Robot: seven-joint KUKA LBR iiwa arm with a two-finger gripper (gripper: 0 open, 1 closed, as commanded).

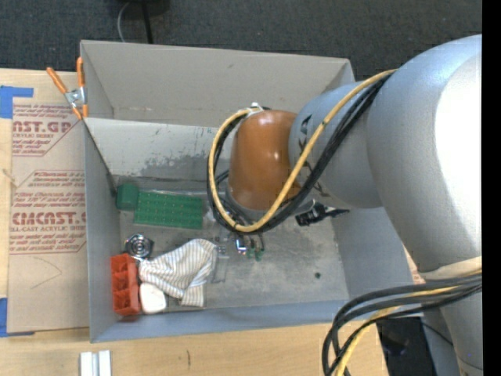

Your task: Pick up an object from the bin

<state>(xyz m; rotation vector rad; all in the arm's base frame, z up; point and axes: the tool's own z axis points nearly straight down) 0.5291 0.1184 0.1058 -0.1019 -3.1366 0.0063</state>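
The arm (pixel 368 147) is reaching into the bin (pixel 297 269) from the right, its orange cover (pixel 262 163) pointing down and yellow and black cables (pixel 221 206) looping round it. The gripper (pixel 239 246) is hanging low over the bin floor, near the middle, just beside the right edge of a crumpled striped cloth (pixel 184 266). The cover and cables are hiding most of the tool, so I cannot tell whether it is released or clenched, and nothing is showing in its grasp. It seems to be right at the cloth's edge, though contact is unclear from this angle.

The cloth is lying in the front left part of the bin, spreading toward the centre. A red brick (pixel 123 284) is sitting in the front left corner, touching the cloth's left end, and a white lump (pixel 153 299) is lying against the brick, just beside the cloth. A small round metal piece (pixel 138 245) is resting just behind the brick. A green studded block (pixel 160 207) is lying further back along the left side, apart from the cloth.
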